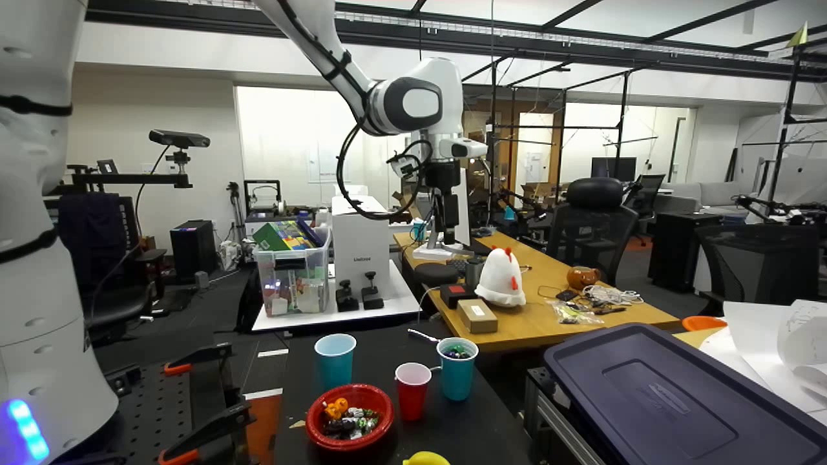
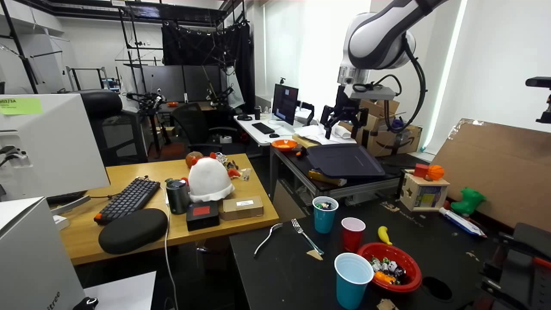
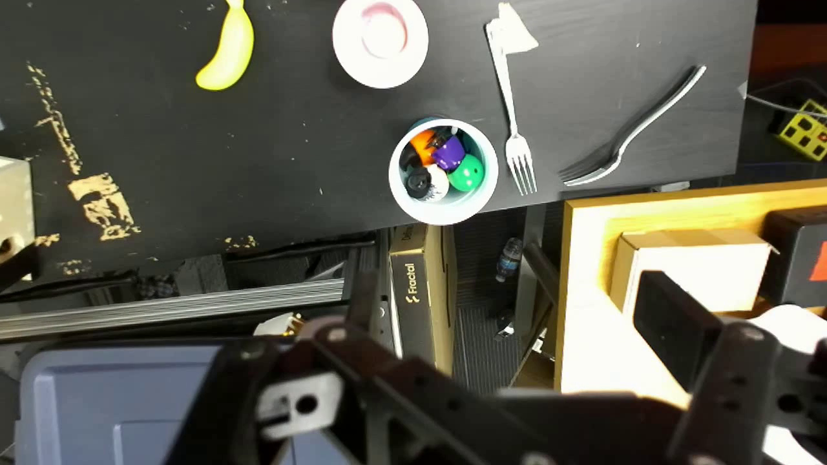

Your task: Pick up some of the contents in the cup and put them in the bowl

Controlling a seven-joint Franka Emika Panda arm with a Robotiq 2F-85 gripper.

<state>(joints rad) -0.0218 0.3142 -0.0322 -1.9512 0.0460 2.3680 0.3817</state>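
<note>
The pincer (image 3: 510, 307) gapes wide. Beyond it on the surface (image 3: 284, 155) stands the cup (image 3: 446, 210), holding colourful pieces (image 3: 449, 154), a fork (image 3: 513, 128) alongside.

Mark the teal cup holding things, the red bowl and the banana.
Teal cup holding things (image 2: 323, 221): in an exterior view, on its outer wall.
Red bowl (image 1: 372, 397): in an exterior view, on its inner wall.
Banana (image 3: 233, 49): in the wrist view, on its middle.

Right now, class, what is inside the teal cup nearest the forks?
Small pieces in purple, green, orange, black and white show in the teal cup; anything beneath them is covered.
</note>
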